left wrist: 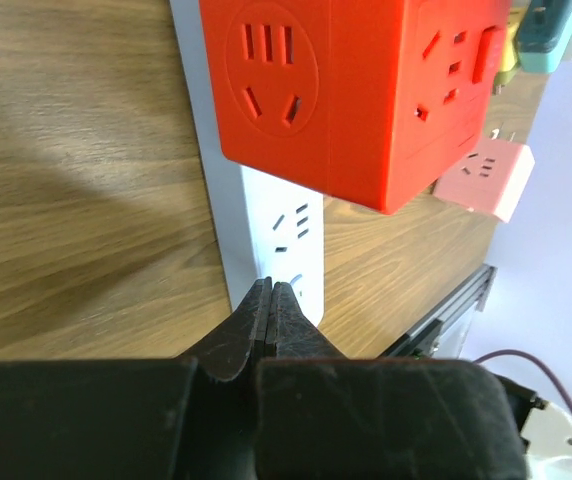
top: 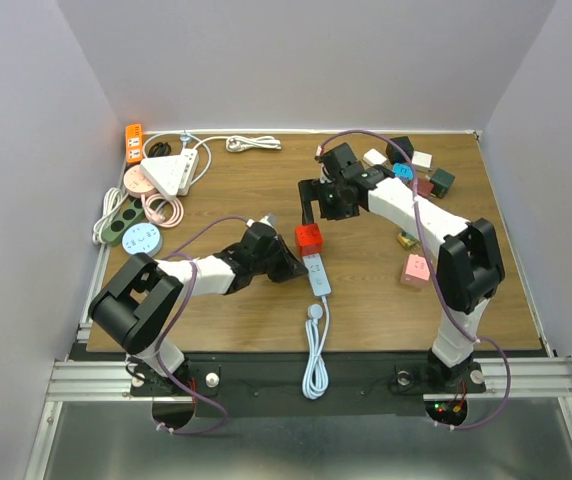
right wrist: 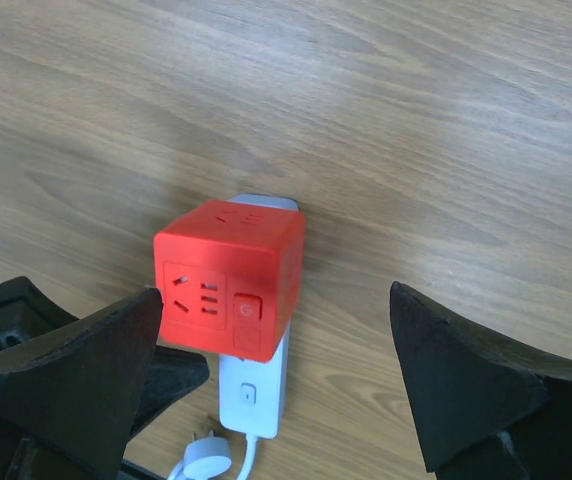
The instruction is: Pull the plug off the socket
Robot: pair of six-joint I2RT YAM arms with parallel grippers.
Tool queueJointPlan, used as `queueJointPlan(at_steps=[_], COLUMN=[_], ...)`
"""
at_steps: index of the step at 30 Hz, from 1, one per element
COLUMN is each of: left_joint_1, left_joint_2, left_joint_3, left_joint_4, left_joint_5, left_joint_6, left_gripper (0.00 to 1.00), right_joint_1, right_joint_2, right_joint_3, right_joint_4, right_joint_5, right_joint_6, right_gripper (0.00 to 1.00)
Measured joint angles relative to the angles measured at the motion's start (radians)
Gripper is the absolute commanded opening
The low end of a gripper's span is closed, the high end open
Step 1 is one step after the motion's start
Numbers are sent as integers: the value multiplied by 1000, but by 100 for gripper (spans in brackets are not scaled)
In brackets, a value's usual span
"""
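Observation:
A red cube plug (top: 309, 239) sits plugged into the far end of a white socket strip (top: 317, 274) lying mid-table. In the left wrist view the cube (left wrist: 356, 90) fills the top and the strip (left wrist: 286, 225) runs under it. My left gripper (left wrist: 272, 290) is shut with nothing between its fingers, and its tips are at the strip's left side, close to the cube. My right gripper (right wrist: 275, 292) stands wide open above the cube (right wrist: 228, 275), one finger on each side and clear of it. The strip (right wrist: 256, 385) shows below the cube, and its own loose cord plug (right wrist: 209, 458) lies beside its cable.
Several other power strips lie at the back left: an orange one (top: 133, 143), a white triangular one (top: 171, 170), a green one (top: 126, 222). Small cube adapters are scattered at the right, including a pink one (top: 415, 270). The strip's white cable (top: 315, 360) hangs over the front edge.

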Motion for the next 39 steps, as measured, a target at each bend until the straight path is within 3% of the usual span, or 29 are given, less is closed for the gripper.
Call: queueJointPlan(at_steps=[15,16,20,21,22,23,25,39], left_joint_1=[-11,-11,-11,-11,-11,-11,-11,-12], left_joint_2=[-4,-4,-4,-4,-4,-2,6,151], left_joint_3=[-45,-45,-45,-45,-45,-45,-45,-45], left_joint_4=[114,116,121,124,126,130,139,325], left_joint_5=[-7,-8,-13,-15,-15,-16,-21,11], left_joint_6=[-82,-84,-91,-95,-95,-98,-102,-166], left_gripper=[0,0,0,0,0,0,0,0], right_joint_1=[127,128,127,127,127,126,126,127], right_joint_2=[109,111,130,135,142,144,145,145], right_joint_3=[11,11,11,11,11,13,15,15], right_joint_4=[10,10,9,10,10,11,10,9], right_joint_5=[32,38,73,76,89,96,102,122], right_joint_6=[10,14,36,37,48,56,64,95], right_gripper=[98,96,67,47,38,19,3,0])
